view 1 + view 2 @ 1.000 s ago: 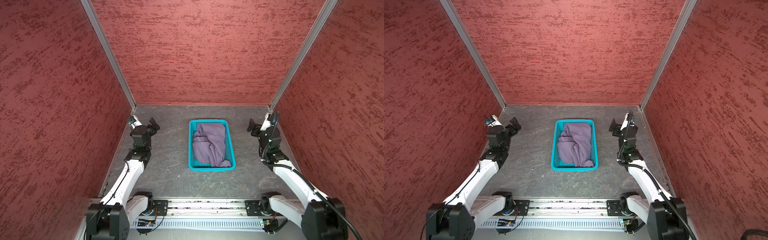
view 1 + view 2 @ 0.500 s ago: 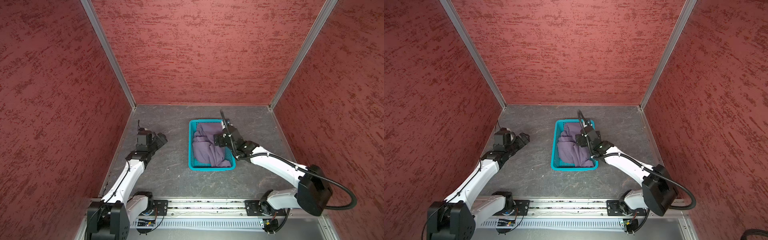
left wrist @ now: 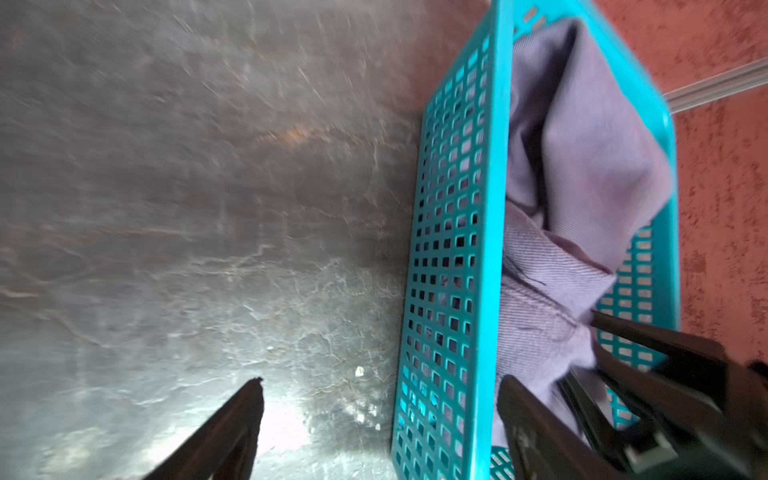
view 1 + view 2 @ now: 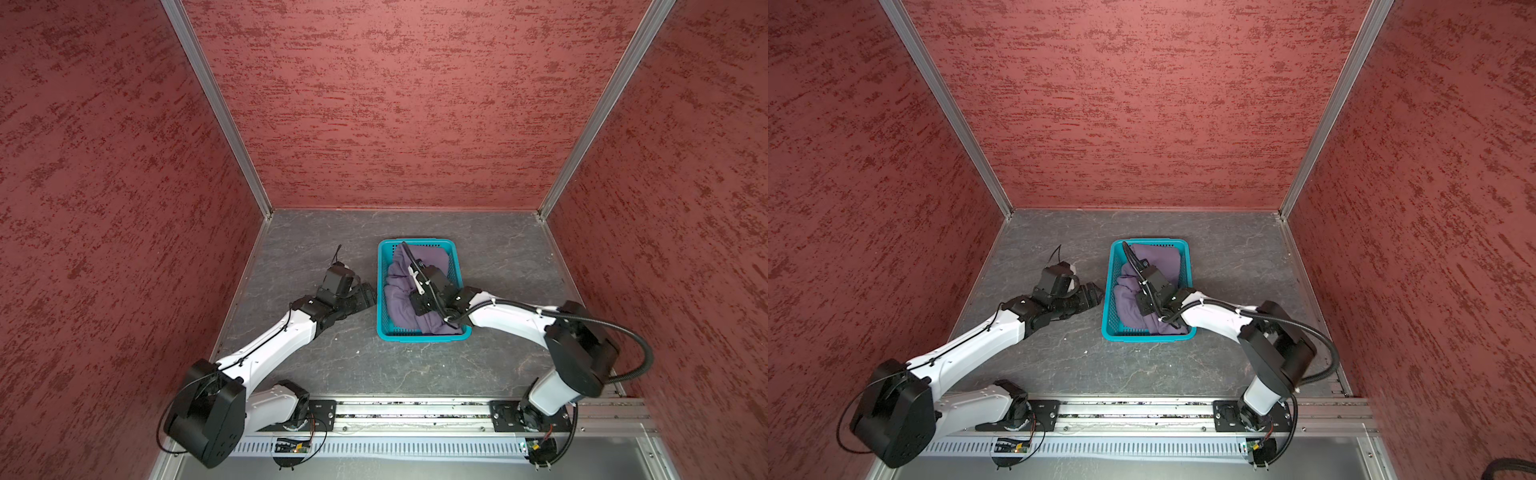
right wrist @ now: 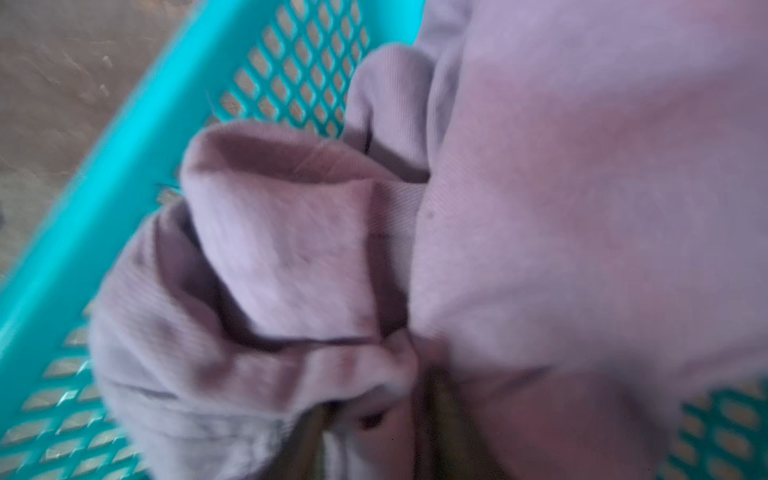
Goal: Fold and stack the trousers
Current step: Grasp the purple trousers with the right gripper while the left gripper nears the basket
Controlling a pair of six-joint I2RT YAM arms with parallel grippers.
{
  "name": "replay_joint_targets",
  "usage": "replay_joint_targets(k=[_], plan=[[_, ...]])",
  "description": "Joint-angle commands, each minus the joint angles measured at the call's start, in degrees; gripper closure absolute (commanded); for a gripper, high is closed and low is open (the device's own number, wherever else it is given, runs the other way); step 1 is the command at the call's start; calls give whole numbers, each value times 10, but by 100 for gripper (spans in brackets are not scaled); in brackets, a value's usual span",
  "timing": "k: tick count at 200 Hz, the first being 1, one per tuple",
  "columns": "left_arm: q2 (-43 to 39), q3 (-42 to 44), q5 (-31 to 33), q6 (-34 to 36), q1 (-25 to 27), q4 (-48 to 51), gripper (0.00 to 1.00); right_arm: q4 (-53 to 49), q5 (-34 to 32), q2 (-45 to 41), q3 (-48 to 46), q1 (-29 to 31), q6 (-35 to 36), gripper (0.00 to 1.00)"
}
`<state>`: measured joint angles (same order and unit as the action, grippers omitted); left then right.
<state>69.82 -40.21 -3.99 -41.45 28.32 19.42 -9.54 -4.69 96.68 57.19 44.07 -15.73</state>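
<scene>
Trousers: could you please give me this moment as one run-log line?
stage: grasp | trousers: crumpled in teal basket | right hand: closed on trousers | left hand: open, beside teal basket | fold: not started

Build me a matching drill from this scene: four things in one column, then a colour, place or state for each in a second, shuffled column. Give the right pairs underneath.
Things:
1. trousers
2. basket
3. left gripper
4. right gripper

Descriptions:
A. teal, with perforated walls
B. jaws wide apart, at the basket's side wall
C. purple, crumpled inside the basket
D. jaws closed on cloth, down inside the basket

Pairs: 1-C, 2-A, 3-B, 4-D
</scene>
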Motion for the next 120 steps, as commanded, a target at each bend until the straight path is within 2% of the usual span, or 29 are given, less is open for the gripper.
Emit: replay_joint_targets(k=[1, 8, 36, 57, 88, 120], plan=[[20, -9, -2, -13, 30, -4, 13, 12, 32, 39, 43, -20, -9, 94], [26, -9, 2, -16, 40, -10, 13, 14, 31, 39, 55, -28, -11, 100], [47, -17, 16, -33, 64, -28, 13, -47, -18, 16, 135, -60, -1, 100], [86, -45, 0, -35, 77, -44, 15, -126, -61, -7, 251, -90, 10, 100], [185, -156, -4, -20, 140, -36, 16, -173, -102, -50, 394, -96, 26, 100], [280, -291, -40, -5, 212, -48, 16, -180, -100, -100, 488, -85, 8, 100]])
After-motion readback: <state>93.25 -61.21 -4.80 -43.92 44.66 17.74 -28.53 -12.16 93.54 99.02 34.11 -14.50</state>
